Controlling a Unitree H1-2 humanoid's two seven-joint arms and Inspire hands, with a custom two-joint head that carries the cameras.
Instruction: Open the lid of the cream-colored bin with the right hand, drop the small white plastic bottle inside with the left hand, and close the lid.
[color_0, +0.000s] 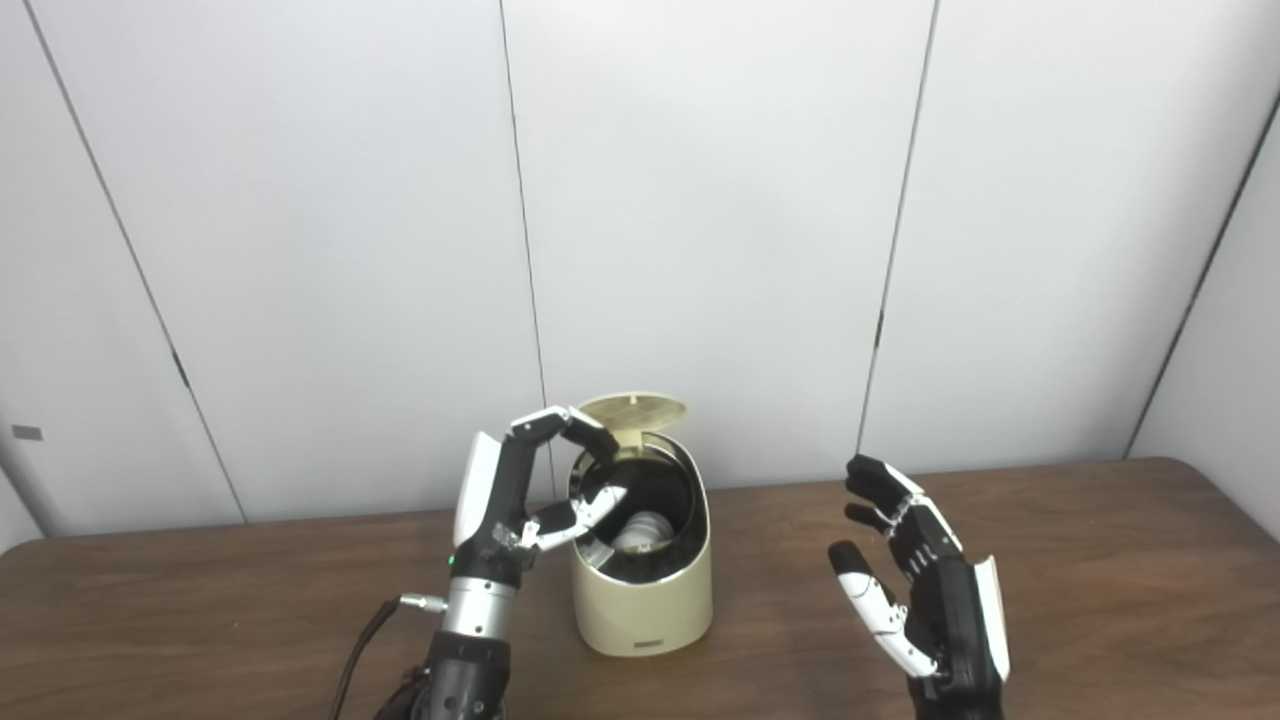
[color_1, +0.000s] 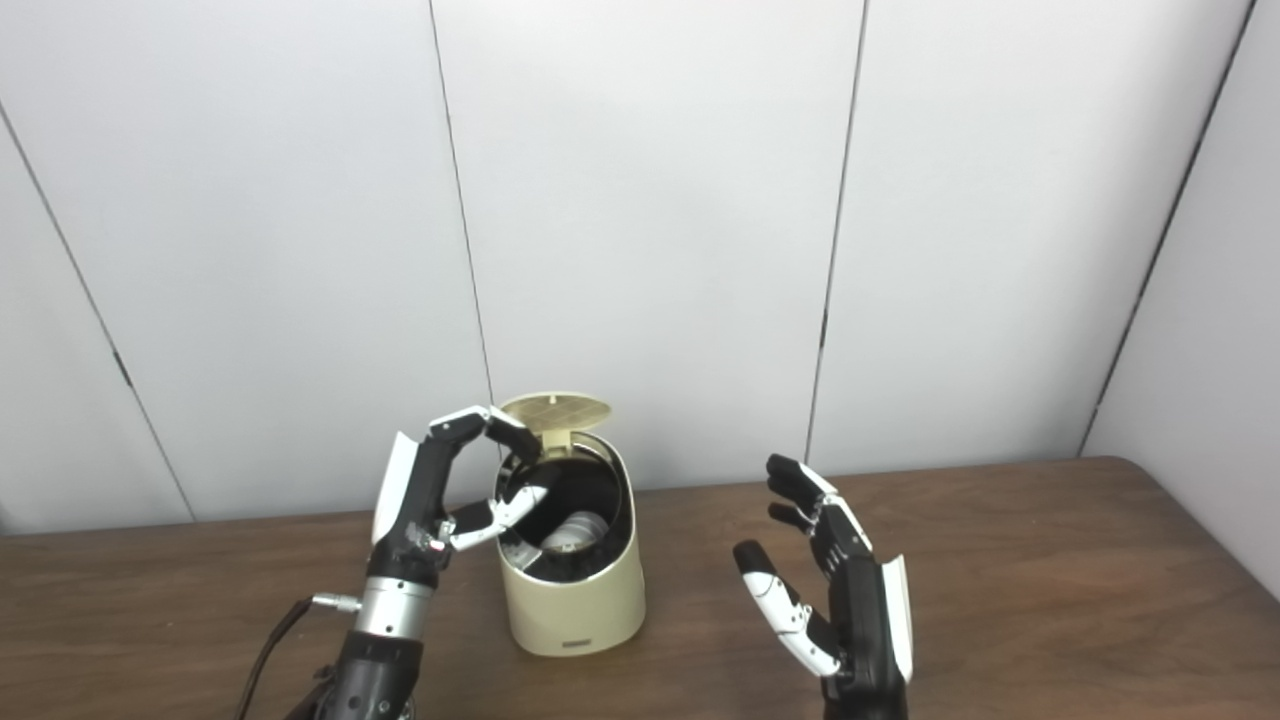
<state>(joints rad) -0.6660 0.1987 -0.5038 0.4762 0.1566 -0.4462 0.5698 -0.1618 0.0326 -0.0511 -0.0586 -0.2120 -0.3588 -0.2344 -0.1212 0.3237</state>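
Observation:
The cream-colored bin (color_0: 645, 600) stands on the brown table, its lid (color_0: 632, 408) tipped up and open at the back. The small white plastic bottle (color_0: 643, 532) lies inside the bin, seen through the opening; it also shows in the right eye view (color_1: 572, 533). My left hand (color_0: 525, 495) is at the bin's left rim, fingers apart and curled over the opening, holding nothing. My right hand (color_0: 915, 575) is open to the right of the bin, well apart from it, fingers spread and pointing up.
The wooden table (color_0: 1100, 580) runs to a rounded right edge. White wall panels stand close behind the bin. A black cable (color_0: 360, 640) trails beside my left forearm.

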